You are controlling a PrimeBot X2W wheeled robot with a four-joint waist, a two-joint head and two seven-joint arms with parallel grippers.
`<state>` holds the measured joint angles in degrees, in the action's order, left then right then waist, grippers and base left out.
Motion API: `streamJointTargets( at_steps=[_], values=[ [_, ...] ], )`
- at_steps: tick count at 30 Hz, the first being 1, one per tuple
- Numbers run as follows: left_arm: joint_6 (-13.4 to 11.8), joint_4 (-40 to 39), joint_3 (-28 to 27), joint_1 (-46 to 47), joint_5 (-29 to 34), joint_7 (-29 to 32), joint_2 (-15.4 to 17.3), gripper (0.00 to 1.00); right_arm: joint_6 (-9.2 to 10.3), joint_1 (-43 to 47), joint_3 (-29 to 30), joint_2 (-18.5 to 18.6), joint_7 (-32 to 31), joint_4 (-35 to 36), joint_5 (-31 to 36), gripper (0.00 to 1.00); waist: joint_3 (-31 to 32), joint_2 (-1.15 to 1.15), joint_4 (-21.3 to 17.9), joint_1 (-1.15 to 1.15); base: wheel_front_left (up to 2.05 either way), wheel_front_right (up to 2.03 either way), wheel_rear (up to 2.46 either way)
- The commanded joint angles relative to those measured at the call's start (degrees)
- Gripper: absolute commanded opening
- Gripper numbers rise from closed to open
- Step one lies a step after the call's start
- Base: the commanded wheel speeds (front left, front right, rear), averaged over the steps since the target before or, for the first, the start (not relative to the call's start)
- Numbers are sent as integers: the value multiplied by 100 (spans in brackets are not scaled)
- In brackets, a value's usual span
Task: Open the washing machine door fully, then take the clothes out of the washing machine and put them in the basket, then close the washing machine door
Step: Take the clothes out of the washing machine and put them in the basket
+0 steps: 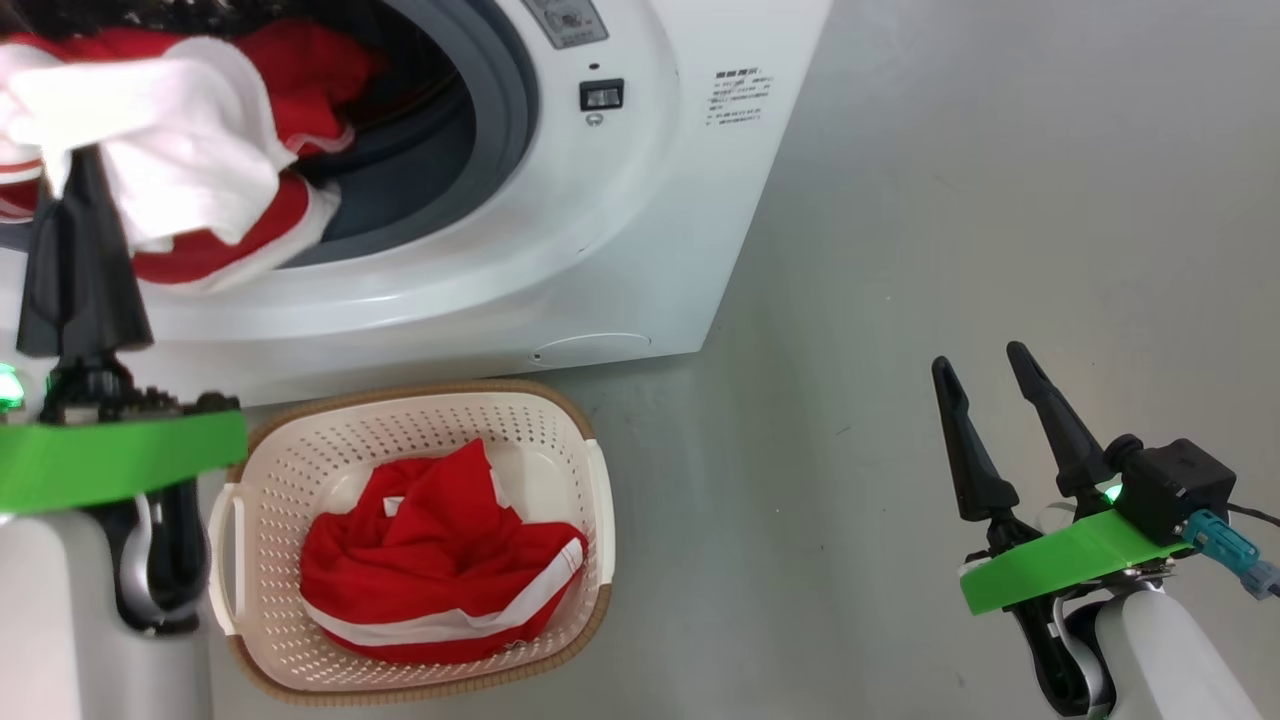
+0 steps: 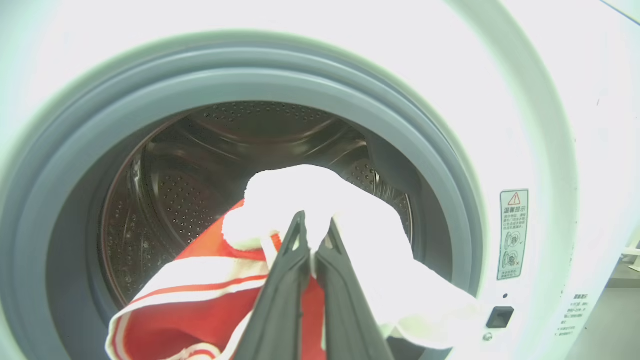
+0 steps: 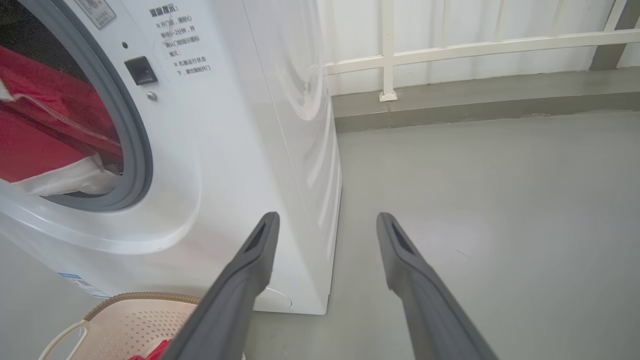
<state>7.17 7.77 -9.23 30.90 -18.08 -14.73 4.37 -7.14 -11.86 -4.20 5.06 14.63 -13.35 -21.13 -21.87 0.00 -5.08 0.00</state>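
Washing machine (image 1: 620, 250) is seen at 11 o'clock of the head view, mouth uncovered, with the grey gasket (image 2: 250, 85) ringed round the steel drum (image 2: 165, 200). Basket (image 1: 420, 393) is set on the floor (image 1: 950, 200) at 7 o'clock, just beside the machine front and below the mouth. One red garment (image 1: 430, 560) is already laid in it. Clothes (image 1: 200, 255), a white cloth (image 1: 170, 140) over red striped pieces, are hung across the gasket lip at 10 o'clock. Left end effector (image 2: 316, 222) is pressed together on the white cloth, which is pinched near its top fold. Right end effector (image 1: 980, 360) is spread wide at 4 o'clock, nothing held, well apart from the machine.

Step judged: pulling the load out. The bundle should be drawn straight back until the gasket lip is cleared, then swung toward 7 o'clock and lowered over the basket middle before release. The red pieces are probably only dragged along by the white cloth, not gripped. A drop onto the floor should be expected, so the pull should be kept slow.
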Motion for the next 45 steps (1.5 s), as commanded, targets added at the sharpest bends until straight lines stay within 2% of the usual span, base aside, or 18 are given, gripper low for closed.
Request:
streamJointTargets(
  at_steps=[1, 13, 17, 20, 26, 29, 33, 39, 45],
  values=[
    [31, -406, -215, -200, 82, -27, 109, 0, -35, 130, -81, 47, 37, 117, 47, 100, 31, 0, 22, 0, 0, 0, 0],
    [31, -2072, -387, -1157, 230, -27, -123, 0, -35, 188, -78, 77, 37, 127, 30, 100, 71, 0, 69, 0, 0, 0, 0],
    [31, -2439, -362, -1458, 328, -27, -144, 0, -35, 182, -91, 79, 37, 120, 36, 100, 77, 0, 97, 0, 0, 0, 0],
    [-41, -2428, -248, -1624, 226, -27, -146, 0, -35, 178, -106, 85, 37, 122, 36, 100, 72, 0, 107, 0, 0, 0, 0],
    [-190, -1809, 6, -1998, 234, -27, -148, 0, -35, 131, -161, 87, 37, 115, 19, 100, 7, 0, 80, 0, 0, 0, 0],
    [-230, -1211, 179, -2118, 379, -27, -148, 0, -35, 103, -175, 85, 37, 115, 12, 100, -54, 0, 64, 0, 0, 0, 0],
    [-254, -516, 225, -2094, 155, -27, -148, 0, -35, 67, -187, 83, 37, 121, 9, 100, -140, 0, 41, 0, 0, 0, 0],
    [-137, 872, 212, -1752, 247, -27, -148, 0, -35, -35, -183, 79, 37, 152, 6, 100, -347, 0, 11, 0, 0, 0, 0],
    [-49, 2058, 307, -1315, 613, -27, -149, 0, -35, -129, -184, 63, 37, 173, 5, 100, -554, 0, -39, 0, 0, 0, 0]
  ],
)
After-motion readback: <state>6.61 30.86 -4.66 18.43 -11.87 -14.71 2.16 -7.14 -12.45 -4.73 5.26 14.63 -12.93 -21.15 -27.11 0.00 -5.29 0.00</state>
